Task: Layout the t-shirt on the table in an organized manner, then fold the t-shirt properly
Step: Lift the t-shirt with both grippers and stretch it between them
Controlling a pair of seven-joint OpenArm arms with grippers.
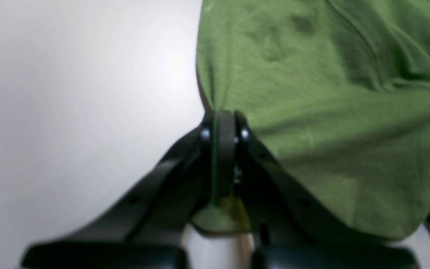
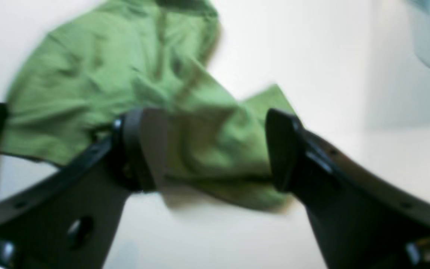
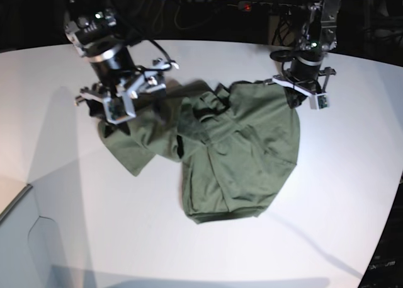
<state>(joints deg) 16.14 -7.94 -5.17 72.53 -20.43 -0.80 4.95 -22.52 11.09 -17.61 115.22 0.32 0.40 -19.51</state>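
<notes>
Two arms reach down over the t-shirt [image 3: 233,155], which lies crumpled and unfolded on the white table [image 3: 340,206], its bulk a little to the right of the middle in the base view and one wrinkled part trailing out to the left. The left gripper [image 1: 222,123], at the far right of the garment in the base view, has its jaws clenched on an edge of the t-shirt: in the left wrist view the two black fingers [image 1: 243,130] meet with a pinch of green cloth drawn up between them, and more cloth spreads away to the right while bare table fills the left. The right gripper [image 2: 215,149], at the far left of the garment in the base view, stands with its jaws spread wide; in the right wrist view a bunched fold of the t-shirt lies between the two fingers [image 2: 282,149], but whether either finger touches the cloth cannot be told through the blur. The right-hand body of the shirt lies fairly flat, with creases running across it.
</notes>
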